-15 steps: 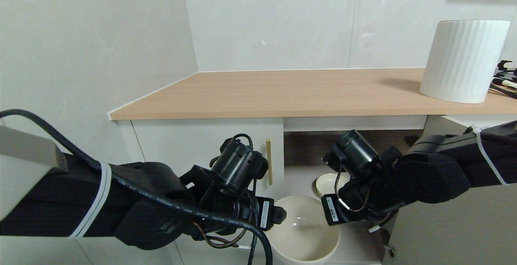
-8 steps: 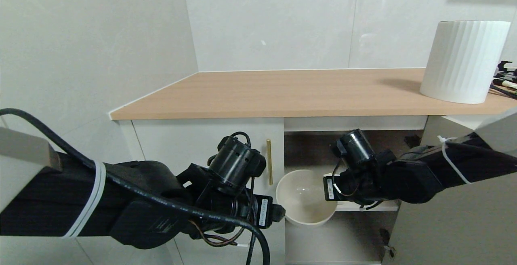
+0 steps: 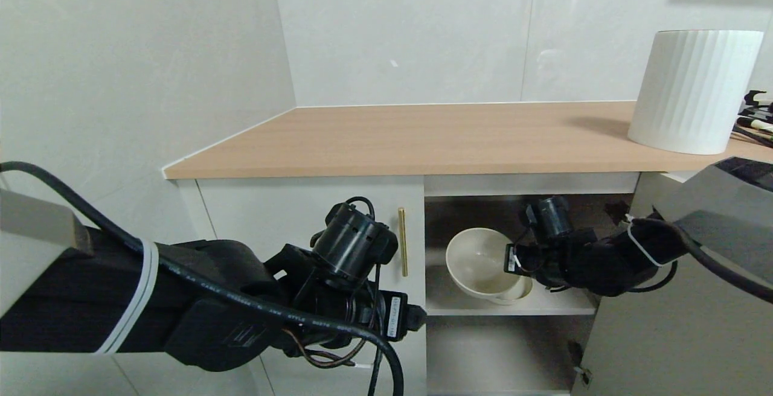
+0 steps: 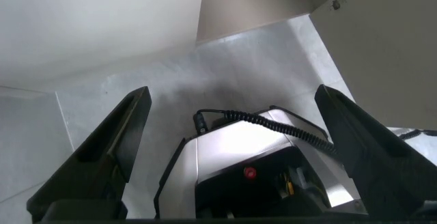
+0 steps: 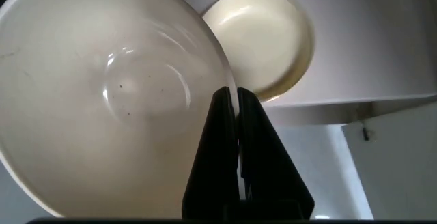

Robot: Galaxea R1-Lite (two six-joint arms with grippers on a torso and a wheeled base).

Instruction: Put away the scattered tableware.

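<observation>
1. The right jaws were seen clenched on the rim of a cream bowl (image 3: 477,260), with one finger inside the rim and one outside it.
2. The left jaws were seen released, spread wide with nothing between them, and held low in front of the closed cupboard door (image 3: 302,227), near its slim gold handle (image 3: 402,242).
3. The bowl was held tilted inside the open cupboard, above the upper shelf (image 3: 561,306). A small cream dish (image 5: 263,43) lay on that shelf just beside and partly under the bowl. Whether the two touched could not be told.
4. The bowl was judged to be stiff, glazed and breakable, with a smooth and probably slippery surface, and fairly heavy for a pinch at one edge. A grip on the rim was judged the only practical hold, since the wall was too wide to be spanned. A gentle lowering was thought to be needed, so that the bowl would not be knocked against the dish or the shelf.
5. A white label (image 3: 394,309) was seen on the left wrist and another (image 3: 510,261) on the right wrist. Their print was too small to be read. No writing was seen on the bowl or dish.
6. On the wooden table (image 3: 423,136) above, a white ribbed container (image 3: 694,91) was stood at the far right.
</observation>
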